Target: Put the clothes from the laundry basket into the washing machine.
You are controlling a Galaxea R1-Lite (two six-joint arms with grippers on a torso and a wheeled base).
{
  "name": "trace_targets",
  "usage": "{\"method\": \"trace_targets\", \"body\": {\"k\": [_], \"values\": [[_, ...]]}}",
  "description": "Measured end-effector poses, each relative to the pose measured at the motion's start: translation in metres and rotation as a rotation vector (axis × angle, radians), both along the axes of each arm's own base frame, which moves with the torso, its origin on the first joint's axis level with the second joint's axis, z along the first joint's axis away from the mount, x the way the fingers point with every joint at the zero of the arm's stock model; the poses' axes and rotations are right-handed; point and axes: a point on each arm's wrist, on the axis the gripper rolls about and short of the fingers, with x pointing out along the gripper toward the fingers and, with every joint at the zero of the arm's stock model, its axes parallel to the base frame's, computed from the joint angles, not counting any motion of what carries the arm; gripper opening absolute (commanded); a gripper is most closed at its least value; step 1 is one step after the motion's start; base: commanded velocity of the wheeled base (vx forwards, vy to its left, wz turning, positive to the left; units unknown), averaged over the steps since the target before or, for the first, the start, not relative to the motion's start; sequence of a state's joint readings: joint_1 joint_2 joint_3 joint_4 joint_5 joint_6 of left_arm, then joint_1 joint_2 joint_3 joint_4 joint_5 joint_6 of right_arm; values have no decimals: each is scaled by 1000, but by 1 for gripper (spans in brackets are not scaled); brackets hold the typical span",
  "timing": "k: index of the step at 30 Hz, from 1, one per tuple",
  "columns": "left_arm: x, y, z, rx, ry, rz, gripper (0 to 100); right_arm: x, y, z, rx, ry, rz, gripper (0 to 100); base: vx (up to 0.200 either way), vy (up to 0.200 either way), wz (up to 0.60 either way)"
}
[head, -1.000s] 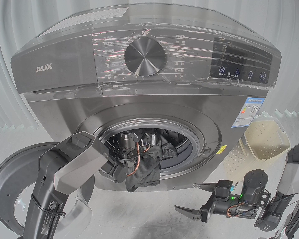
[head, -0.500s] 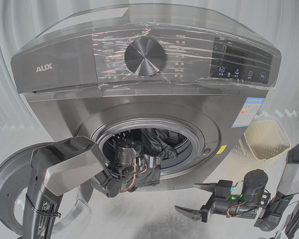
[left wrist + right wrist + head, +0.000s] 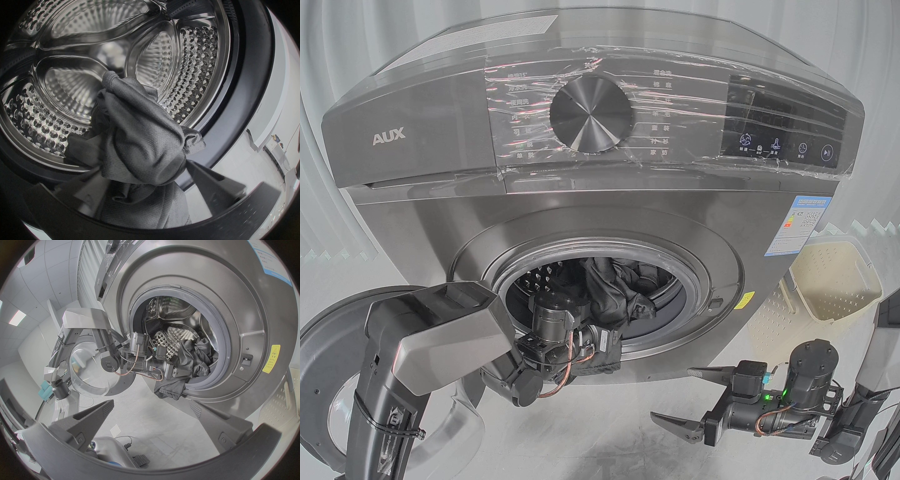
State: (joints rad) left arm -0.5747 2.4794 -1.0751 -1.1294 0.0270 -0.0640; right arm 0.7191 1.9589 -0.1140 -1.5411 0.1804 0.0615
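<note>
Head view: note the left gripper (image 3: 611, 340) drawn back and down to the lower lip of the washing machine (image 3: 581, 212) opening, against a higher position inside the opening one second ago. Note the dark garment (image 3: 612, 290) now bunched mostly inside the opening, with one fold left draped over the lip under the left gripper. Treat the load as nearly delivered, not finished; expect to push the trailing fold inward. Locate the right gripper (image 3: 672, 397) low, near the laundry basket (image 3: 837, 281), unmoved, fingers spread wide, carrying nothing. Count one washing machine, one open door (image 3: 325, 350), one laundry basket, one garment. Left wrist view: confirm the left gripper (image 3: 142, 170) fingers set apart, cloth heaped between them rather than pinched; judge the garment (image 3: 140, 134) released, resting at the mouth of the drum (image 3: 72, 84). Count one garment; allow for folds hiding a second. Right wrist view: confirm the right gripper (image 3: 150, 404) wide and bare; see the left gripper (image 3: 181, 372) at the lip, garment (image 3: 193, 357) half inside.
</note>
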Motion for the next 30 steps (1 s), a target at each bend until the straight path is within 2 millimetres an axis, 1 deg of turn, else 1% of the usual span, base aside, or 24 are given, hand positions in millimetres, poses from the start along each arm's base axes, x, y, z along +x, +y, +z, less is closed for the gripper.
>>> {"method": "trace_targets", "body": {"k": [4, 8, 11, 17, 20, 21, 26, 30], "values": [[4, -1, 1, -10, -14, 8, 0, 0, 0, 0, 2, -2, 0, 100, 0, 0, 0], [12, -4, 9, -38, -48, 23, 0, 0, 0, 0, -1, 1, -1, 100, 0, 0, 0], [20, -8, 20, -73, -96, 49, 0, 1, -1, -1, -2, 3, -4, 100, 0, 0, 0], [43, -16, 49, -174, -222, 113, 0, 1, -1, -1, -4, 4, -4, 100, 0, 0, 0], [50, -18, 56, -202, -255, 131, 0, 0, -1, -1, -4, 5, -2, 100, 0, 0, 0], [51, -18, 56, -205, -258, 134, 100, 0, -1, -2, -5, 6, -2, 100, 0, 0, 0], [50, -17, 47, -197, -240, 137, 100, 0, -1, -2, -6, 8, -3, 100, 0, 0, 0], [43, -15, 36, -166, -195, 122, 100, 0, -1, -2, -7, 10, -4, 100, 0, 0, 0]]}}
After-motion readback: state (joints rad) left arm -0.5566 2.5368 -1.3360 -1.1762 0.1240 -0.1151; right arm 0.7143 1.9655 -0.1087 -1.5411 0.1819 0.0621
